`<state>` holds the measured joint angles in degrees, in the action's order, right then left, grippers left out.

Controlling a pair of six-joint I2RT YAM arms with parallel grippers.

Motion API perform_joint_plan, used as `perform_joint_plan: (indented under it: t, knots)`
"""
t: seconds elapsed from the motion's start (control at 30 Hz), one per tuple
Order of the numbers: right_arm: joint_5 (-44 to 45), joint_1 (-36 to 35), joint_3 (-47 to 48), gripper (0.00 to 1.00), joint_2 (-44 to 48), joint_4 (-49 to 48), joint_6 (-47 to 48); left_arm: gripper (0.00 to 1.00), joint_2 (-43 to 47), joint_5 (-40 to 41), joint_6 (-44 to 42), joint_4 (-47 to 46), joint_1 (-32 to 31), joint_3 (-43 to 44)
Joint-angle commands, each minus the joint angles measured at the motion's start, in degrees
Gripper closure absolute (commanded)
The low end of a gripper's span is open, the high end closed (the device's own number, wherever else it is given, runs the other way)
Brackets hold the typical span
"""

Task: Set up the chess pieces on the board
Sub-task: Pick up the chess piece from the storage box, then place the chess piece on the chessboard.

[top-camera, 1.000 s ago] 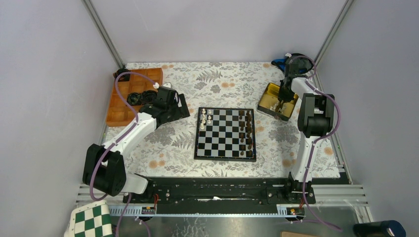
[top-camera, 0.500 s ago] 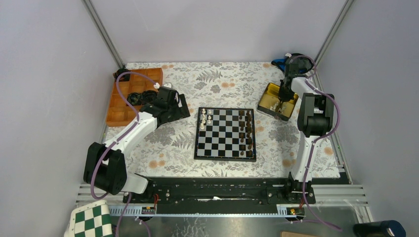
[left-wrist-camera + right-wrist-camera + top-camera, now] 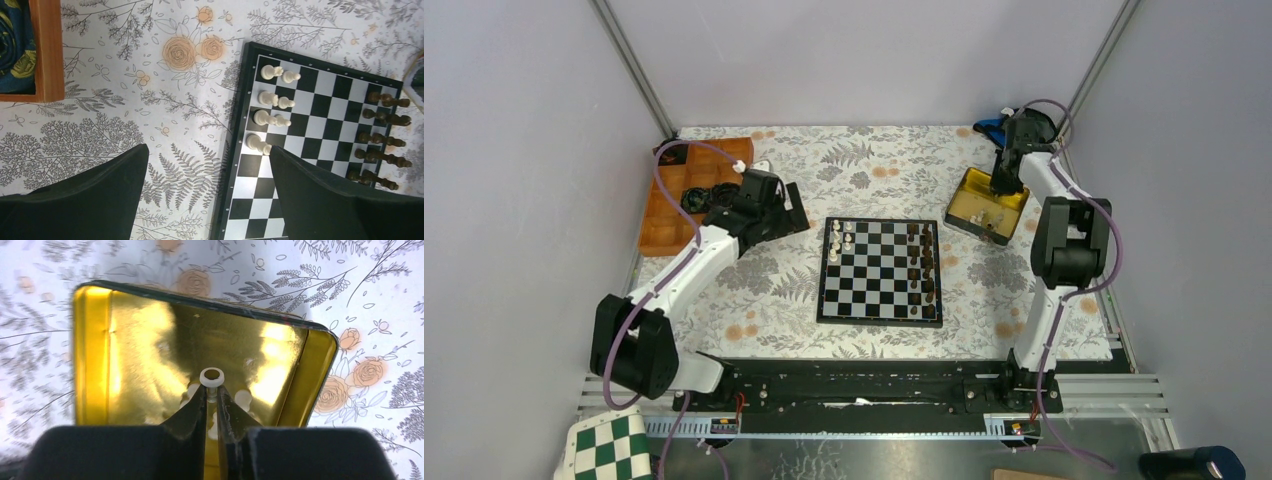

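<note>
Fingers of right arm (image 3: pixel 199 411) pinching white chess piece (image 3: pixel 211 376) over gold tin (image 3: pixel 95 355), left fingers (image 3: pixel 300 180) spread above board (image 3: pixel 320 145)

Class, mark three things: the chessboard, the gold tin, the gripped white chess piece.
chessboard (image 3: pixel 879 290), top view, bare middle square.
gold tin (image 3: pixel 140 340), right wrist view, bare floor.
white chess piece (image 3: pixel 212 383), right wrist view, round end.

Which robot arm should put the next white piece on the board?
Right, probably. The right gripper pinches a white piece over the gold tin; the left gripper hangs open and empty over the board edge.
</note>
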<state>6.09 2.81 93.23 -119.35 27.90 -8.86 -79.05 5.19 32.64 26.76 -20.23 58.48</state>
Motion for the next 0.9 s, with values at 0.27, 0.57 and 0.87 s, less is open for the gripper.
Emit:
perform_joint_plan:
  t: [0.27,0.57,0.87]
  knots:
    - [-14.81,-9.08,-3.79,1.0,17.07,2.3,-0.04,0.01,3.76,-8.56,1.36,2.23,-0.25,7.91]
    - [-39.55,-16.04,-10.17,1.0,25.86,-1.08,-0.27,0.01,4.18,-16.26,7.86,1.6,-0.16,11.55]
    - [-45.08,-27.88,-13.56,1.0,27.94,-7.82,-3.49,0.01,1.23,-26.77,17.03,-4.82,-0.16,9.84]
